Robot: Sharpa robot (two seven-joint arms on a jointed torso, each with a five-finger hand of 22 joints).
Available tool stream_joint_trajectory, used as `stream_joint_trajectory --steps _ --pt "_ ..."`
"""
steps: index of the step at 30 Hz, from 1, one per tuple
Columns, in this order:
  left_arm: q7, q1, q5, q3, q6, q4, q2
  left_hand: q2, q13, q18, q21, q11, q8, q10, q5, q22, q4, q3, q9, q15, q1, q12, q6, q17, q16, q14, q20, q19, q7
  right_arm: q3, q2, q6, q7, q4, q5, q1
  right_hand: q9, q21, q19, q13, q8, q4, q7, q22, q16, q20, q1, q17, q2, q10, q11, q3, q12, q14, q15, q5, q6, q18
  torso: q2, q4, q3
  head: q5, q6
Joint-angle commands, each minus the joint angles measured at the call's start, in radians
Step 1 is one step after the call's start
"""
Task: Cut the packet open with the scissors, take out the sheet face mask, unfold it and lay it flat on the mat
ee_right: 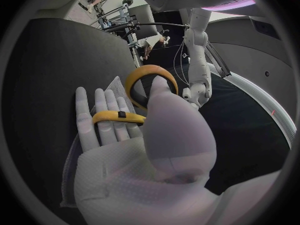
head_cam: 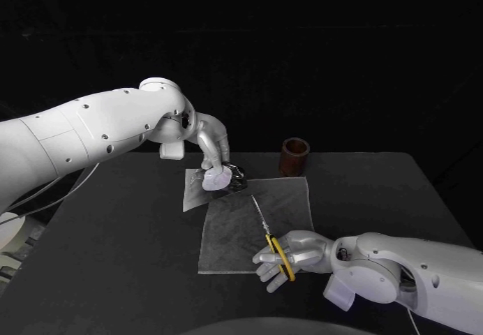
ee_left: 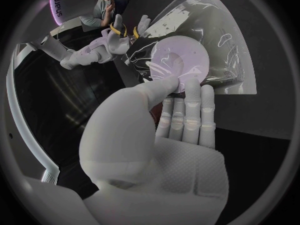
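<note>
A grey translucent mat (head_cam: 236,237) lies in the middle of the black table. My left hand (head_cam: 211,150) pinches the packet (head_cam: 216,180), pale lilac and shiny dark, just above the mat's far left corner. In the left wrist view my fingers (ee_left: 178,112) press on the packet's pale round patch (ee_left: 184,60). My right hand (head_cam: 297,255) holds the yellow-handled scissors (head_cam: 273,248) over the mat's near right part. The thin blades look closed and point toward the packet, a short gap away. In the right wrist view the yellow loops (ee_right: 150,71) sit around my thumb and across my fingers (ee_right: 103,117).
A brown cylindrical cup (head_cam: 295,157) stands upright beyond the mat's far right corner. Bare black table (head_cam: 121,265) stretches to the left and right of the mat. My right hand with the scissors (ee_left: 115,35) appears past the packet in the left wrist view.
</note>
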Motion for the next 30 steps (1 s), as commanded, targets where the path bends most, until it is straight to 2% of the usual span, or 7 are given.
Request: stream_joint_trajectory --steps 1,3,4,6,16,22,30 --pt "-0.004 0.002 0.01 0.0 -0.009 -0.002 -0.001 -0.001 0.037 0.012 0.005 -0.033 -0.002 0.109 0.007 0.002 0.0 0.007 0.002 -0.006 -0.012 0.005 0.008 -0.001 0.006 0.001 -0.003 0.001 0.003 0.001 -0.003 0.139 0.056 -0.018 0.12 0.002 0.001 -0.006 -0.034 -0.002 0.003 0.003 0.08 -0.003 -0.005 -0.001 0.006 -0.007 -0.004 -0.003 0.004 -0.014 -0.005 -0.027 0.004 -0.004 -0.018 0.035 0.0 0.0003 -0.0013 -0.001 -0.001" --pt "-0.007 0.002 0.02 0.0 -0.021 -0.008 -0.001 -0.001 0.037 0.013 0.005 -0.033 -0.002 0.11 0.007 0.002 0.0 0.008 0.002 -0.006 -0.013 0.006 0.008 -0.001 0.006 0.002 -0.003 0.001 0.003 0.001 -0.005 0.205 0.053 -0.03 0.154 0.003 -0.001 -0.009 -0.106 -0.004 -0.002 0.005 0.091 -0.006 -0.008 0.0 0.01 -0.018 -0.022 -0.041 0.016 -0.019 -0.008 -0.096 0.015 -0.005 -0.059 0.025 0.0 0.0008 -0.0014 0.002 -0.002" --pt "-0.008 0.002 0.024 0.0 -0.025 -0.011 -0.001 -0.002 0.038 0.013 0.006 -0.034 -0.002 0.11 0.007 0.002 -0.002 0.011 0.003 -0.006 -0.014 0.007 0.009 -0.001 0.008 0.002 -0.003 0.002 0.003 0.001 -0.005 0.229 0.051 -0.033 0.165 0.003 -0.007 -0.012 -0.178 -0.004 -0.015 0.008 0.1 -0.009 -0.015 0.0 0.006 -0.038 -0.062 -0.102 0.029 -0.034 -0.01 -0.228 0.03 -0.003 -0.132 0.01 0.0 0.0007 -0.0008 0.004 -0.002" --pt "-0.01 0.002 0.036 0.0 -0.033 -0.017 0.0 -0.003 0.039 0.013 0.007 -0.034 -0.002 0.11 0.007 0.003 -0.003 0.015 0.003 -0.007 -0.016 0.008 0.01 -0.002 0.009 0.003 -0.004 0.002 0.002 0.001 -0.005 0.278 0.045 -0.041 0.189 0.004 -0.021 -0.016 -0.264 -0.003 -0.014 0.01 0.104 -0.013 -0.021 0.0 0.007 -0.053 -0.093 -0.165 0.039 -0.054 -0.009 -0.352 0.045 -0.001 -0.25 -0.007 0.0 -0.0006 -0.0002 0.007 -0.003" --pt "-0.044 0.0 0.072 -0.006 -0.104 -0.043 0.026 -0.007 0.042 0.013 0.011 -0.035 -0.003 0.111 0.008 0.003 -0.008 0.03 0.006 -0.008 -0.025 0.013 0.012 -0.003 0.013 0.004 -0.005 0.003 0.002 0.002 0.004 0.37 0.052 -0.061 0.259 0.016 0.024 -0.015 -0.312 0.0 0.085 0.013 0.107 -0.013 -0.02 -0.001 0.015 -0.054 -0.082 -0.251 0.047 -0.043 0.001 -0.428 0.055 -0.001 -0.425 -0.017 0.0 -0.0021 0.0005 0.009 -0.003" --pt "-0.076 -0.001 0.095 -0.008 -0.16 -0.061 0.033 -0.01 0.046 0.014 0.016 -0.036 -0.003 0.112 0.009 0.004 -0.013 0.044 0.009 -0.009 -0.034 0.018 0.015 -0.005 0.017 0.008 -0.006 0.007 0.0 0.003 0.003 0.383 0.059 -0.071 0.273 0.041 0.071 -0.012 -0.308 0.002 0.168 0.008 0.106 -0.012 -0.011 -0.001 0.014 -0.047 -0.053 -0.235 0.045 -0.023 0.016 -0.396 0.052 -0.002 -0.427 -0.015 0.0 -0.0002 0.0006 0.006 0.0" --pt "-0.094 -0.001 0.113 -0.008 -0.176 -0.074 0.05 -0.015 0.049 0.014 0.02 -0.037 -0.004 0.112 0.01 0.005 -0.019 0.06 0.013 -0.01 -0.044 0.024 0.018 -0.008 0.02 0.01 -0.007 0.01 -0.001 0.004 0.012 0.393 0.057 -0.087 0.278 0.06 0.083 -0.012 -0.308 0.001 0.195 0.009 0.107 -0.012 -0.012 -0.001 0.009 -0.046 -0.053 -0.237 0.046 -0.023 0.019 -0.399 0.052 -0.002 -0.438 -0.015 0.0 -0.0009 -0.0014 0.016 -0.003"
